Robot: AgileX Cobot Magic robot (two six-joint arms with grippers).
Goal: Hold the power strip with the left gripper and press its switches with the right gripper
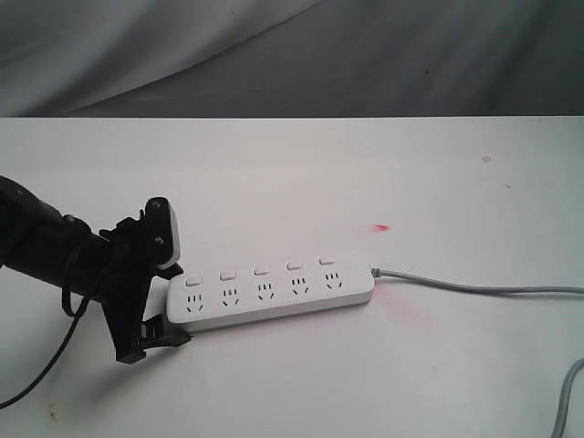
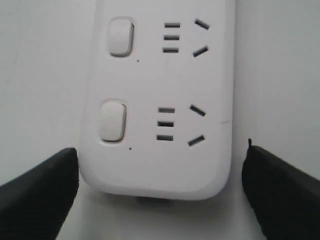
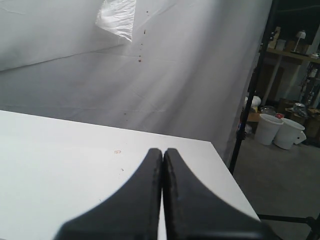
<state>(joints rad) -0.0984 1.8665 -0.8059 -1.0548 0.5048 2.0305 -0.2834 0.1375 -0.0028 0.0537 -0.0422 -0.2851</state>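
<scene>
the strip [image 1: 274, 294] lies flat on the white table [image 1: 301, 182], with its cord [image 1: 474, 287] trailing right and its switches [image 1: 261, 271] along the far edge. the left gripper [image 2: 160, 170] is spread around the strip's left end, fingers [image 2: 45, 195] just beside its sides. the right gripper [image 3: 163, 156] is pressed closed on nothing, over the table.

left hand [image 2: 162, 152] spread astride power strip [image 2: 160, 172] end | 2 switches [image 2: 112, 121], 2 socket sets [image 2: 177, 125] in view
</scene>
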